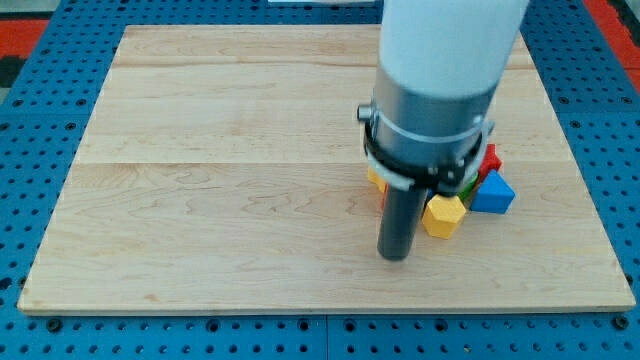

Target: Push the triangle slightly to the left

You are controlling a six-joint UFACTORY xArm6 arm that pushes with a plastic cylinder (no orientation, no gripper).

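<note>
A blue triangle block (494, 193) lies at the right of the wooden board (230, 160), in a tight cluster of blocks. A yellow hexagon-like block (443, 215) sits just left of it and below. A red block (490, 159) shows above the triangle, a sliver of green (470, 186) beside it, and an orange-yellow piece (376, 180) at the cluster's left edge. The arm's body hides most of the cluster. My tip (395, 256) rests on the board just left of the yellow block, left of and below the triangle.
The arm's white and grey body (435, 90) fills the view's upper right and covers part of the blocks. The board lies on a blue perforated table (40, 110). The board's right edge is close to the cluster.
</note>
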